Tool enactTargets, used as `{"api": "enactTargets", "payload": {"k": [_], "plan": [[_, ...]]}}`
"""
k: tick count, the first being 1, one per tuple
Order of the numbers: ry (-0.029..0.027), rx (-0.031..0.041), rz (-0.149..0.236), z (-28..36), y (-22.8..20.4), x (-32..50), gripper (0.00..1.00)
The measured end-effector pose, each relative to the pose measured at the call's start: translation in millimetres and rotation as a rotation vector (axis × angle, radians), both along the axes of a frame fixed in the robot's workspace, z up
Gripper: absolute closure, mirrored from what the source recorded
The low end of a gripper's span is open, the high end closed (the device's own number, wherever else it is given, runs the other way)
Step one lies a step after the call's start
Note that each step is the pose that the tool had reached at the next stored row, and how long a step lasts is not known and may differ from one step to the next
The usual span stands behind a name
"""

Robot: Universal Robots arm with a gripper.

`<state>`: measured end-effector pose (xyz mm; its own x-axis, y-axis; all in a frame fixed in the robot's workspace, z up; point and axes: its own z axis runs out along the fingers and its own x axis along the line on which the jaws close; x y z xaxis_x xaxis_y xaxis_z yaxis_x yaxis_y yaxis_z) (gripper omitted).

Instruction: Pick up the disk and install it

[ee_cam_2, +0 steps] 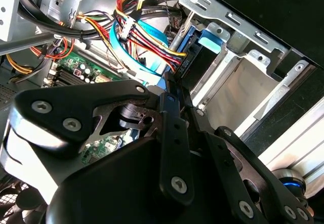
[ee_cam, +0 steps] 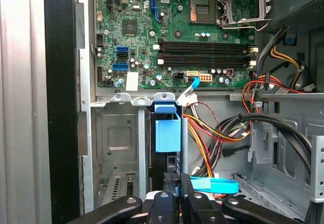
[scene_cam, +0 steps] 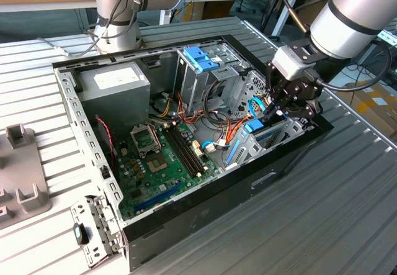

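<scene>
Claw (scene_cam: 273,108): closed on the disk (ee_cam: 167,135), edge-on.
Disk: standing in the metal bay (scene_cam: 280,135) at the computer case's (scene_cam: 205,210) right wall in the exterior view.
Technique: keep rails aligned, push straight, avoid cables (ee_cam_2: 144,27).

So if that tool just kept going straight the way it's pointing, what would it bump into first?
Most likely the disk itself: the tool points down its blue-framed edge, standing in the metal bay at the case's side. Depth is unclear, so whether they already touch is hard to tell.
</scene>
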<state>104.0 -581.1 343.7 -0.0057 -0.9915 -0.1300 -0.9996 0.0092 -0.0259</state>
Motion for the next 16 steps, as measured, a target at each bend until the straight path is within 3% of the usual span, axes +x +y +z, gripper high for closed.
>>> {"api": "enactTargets", "payload": {"k": [2,4,5,9,16], "plan": [[0.0000,0.0002,0.000,-0.1,0.0,0.0,0.77],[0.0000,0.0002,0.000,-0.1,0.0,0.0,0.77],[0.0000,0.0001,0.000,0.0,0.0,0.0,0.70],[0.0000,-0.0002,0.000,1.3,0.0,0.0,0.70],[0.0000,0.0080,0.000,18.9,0.0,0.0,0.70]]}}
